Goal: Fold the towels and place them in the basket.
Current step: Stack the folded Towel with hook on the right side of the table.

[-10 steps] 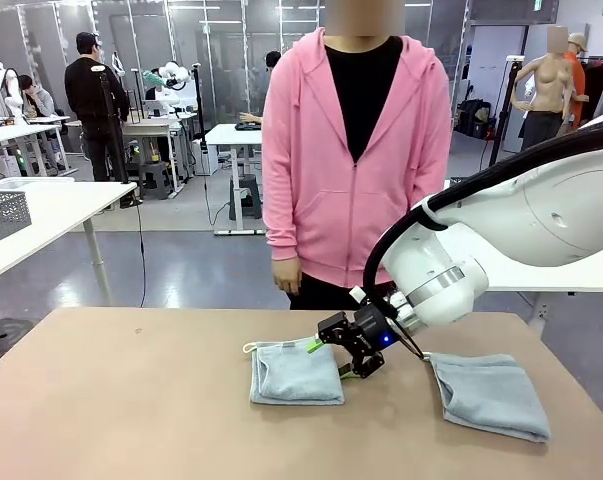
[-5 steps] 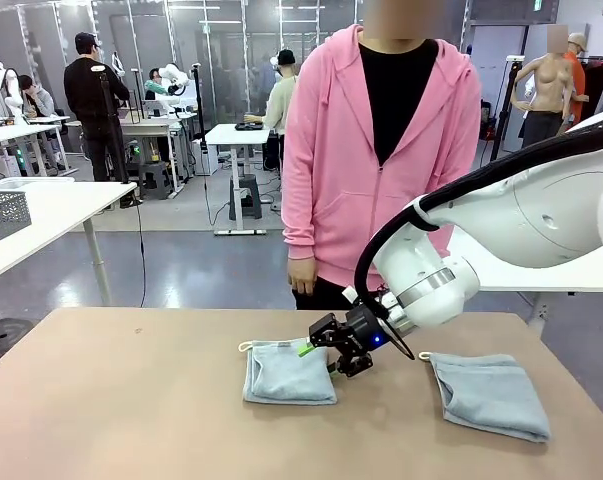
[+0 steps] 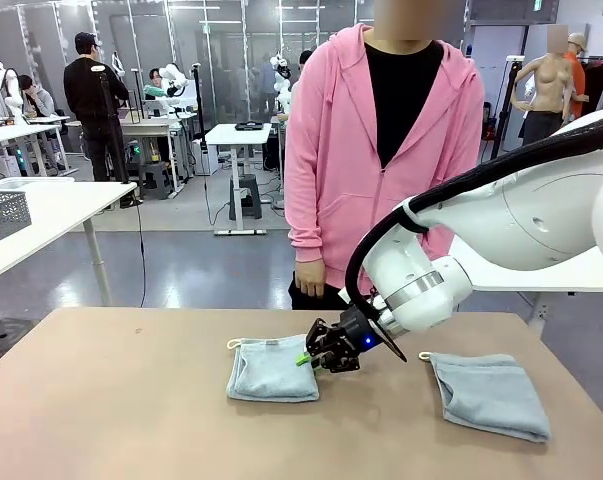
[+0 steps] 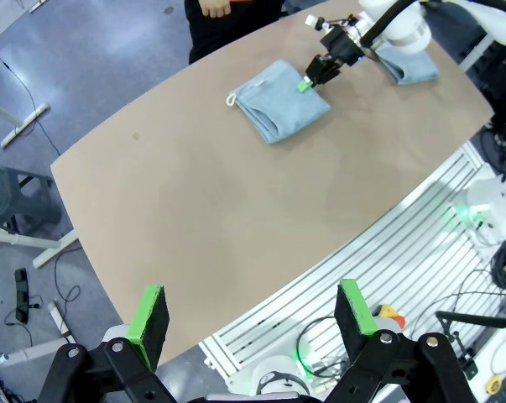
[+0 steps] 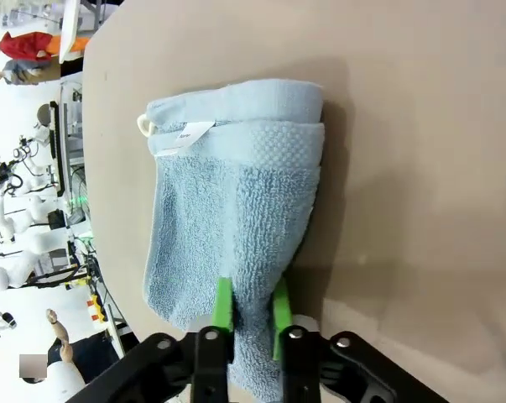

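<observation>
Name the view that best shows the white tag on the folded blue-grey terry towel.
Right wrist view: the white tag lies close and clear on the folded blue-grey terry towel. In front and left wrist views the towel is too small to make out the tag.

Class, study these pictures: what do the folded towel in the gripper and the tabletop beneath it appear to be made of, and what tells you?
Folded towel: looks like pale blue-grey terry cloth, soft and matte; looped nubby pile and a woven border band show. Tabletop: smooth tan surface, matte, probably laminate or coated board; it is even in colour with no visible grain.
</observation>
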Available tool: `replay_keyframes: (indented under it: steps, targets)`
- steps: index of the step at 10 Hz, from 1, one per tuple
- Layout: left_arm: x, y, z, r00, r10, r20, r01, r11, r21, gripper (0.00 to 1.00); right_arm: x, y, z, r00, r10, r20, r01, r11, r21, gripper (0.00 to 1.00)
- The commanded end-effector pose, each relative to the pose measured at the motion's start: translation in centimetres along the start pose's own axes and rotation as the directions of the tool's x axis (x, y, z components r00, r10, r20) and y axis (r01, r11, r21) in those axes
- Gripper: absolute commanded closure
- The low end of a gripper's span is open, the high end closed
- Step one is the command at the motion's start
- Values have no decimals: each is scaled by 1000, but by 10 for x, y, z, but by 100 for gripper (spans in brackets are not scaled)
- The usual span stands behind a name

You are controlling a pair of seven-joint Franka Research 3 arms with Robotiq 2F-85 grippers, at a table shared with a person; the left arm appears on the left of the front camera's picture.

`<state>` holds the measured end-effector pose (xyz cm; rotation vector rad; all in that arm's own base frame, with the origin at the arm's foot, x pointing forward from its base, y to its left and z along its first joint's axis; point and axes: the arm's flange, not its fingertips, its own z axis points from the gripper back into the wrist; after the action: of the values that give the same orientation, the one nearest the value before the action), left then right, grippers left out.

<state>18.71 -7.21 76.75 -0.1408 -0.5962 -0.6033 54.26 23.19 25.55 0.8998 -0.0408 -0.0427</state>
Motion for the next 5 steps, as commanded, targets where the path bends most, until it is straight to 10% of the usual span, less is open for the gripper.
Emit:
replay_keyframes:
  steps: [1,5]
  targets:
    - [1,0,-1,1000,-5,9,6,1000,-3,0,-8,10,0,999,-41,20,41,999,-24,100]
    - [1,0,-1,1000,-5,9,6,1000,-3,0,-18,27,3,999,-40,16,40,997,-58,100]
